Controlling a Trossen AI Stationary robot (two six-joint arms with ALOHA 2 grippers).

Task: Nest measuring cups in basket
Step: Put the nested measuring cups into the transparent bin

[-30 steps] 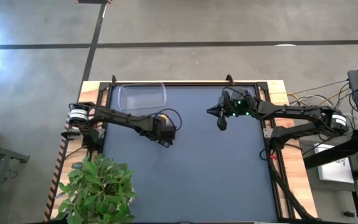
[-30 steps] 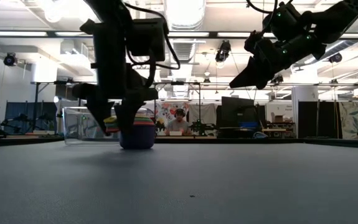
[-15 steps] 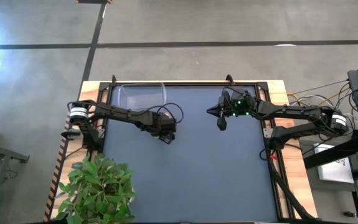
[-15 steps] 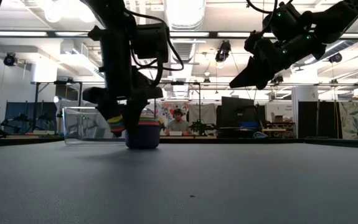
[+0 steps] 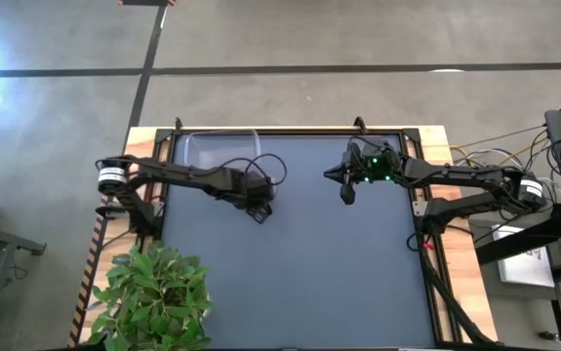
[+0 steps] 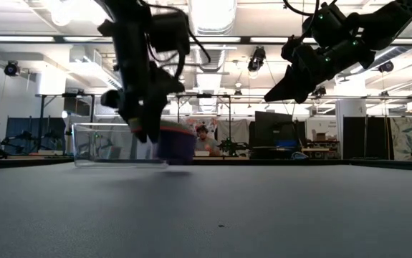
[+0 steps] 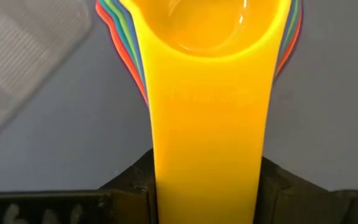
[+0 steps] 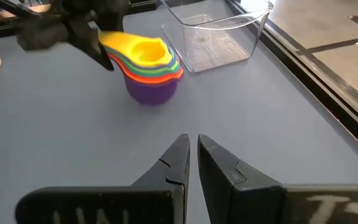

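Note:
The measuring cups [image 8: 150,74] sit nested in one stack, purple at the bottom and yellow on top. The stack is near the table's far left part, just to the right of the clear basket [image 8: 219,31], which rests on its base. My left gripper [image 5: 257,197] is shut on the stack's handles and covers the cups in the high view. The low view shows the stack [image 6: 175,143] blurred beside the basket [image 6: 105,143]. My right gripper [image 5: 348,195] hangs shut above the far right part of the table, touching nothing. My left gripper holds the stacked handles [image 7: 207,143], yellow uppermost, pinched between its two fingers [image 7: 129,183], one at each long edge. The fingers come down steeply from above, across the handles. The stack stays upright. Whether its purple bottom [image 8: 149,93] touches the table I cannot tell.
A potted plant [image 5: 153,292] stands at the near left corner. The table's raised dark frame [image 5: 426,214] runs along its edges. Open dark tabletop [image 5: 339,273] stretches across the middle and near side. A person [image 6: 206,140] sits far off in the room.
My left gripper has moved toward the far edge, closer to the basket, carrying the stack of cups with it. In the low view the stack has shifted rightward and is now blurred. The right arm has kept still.

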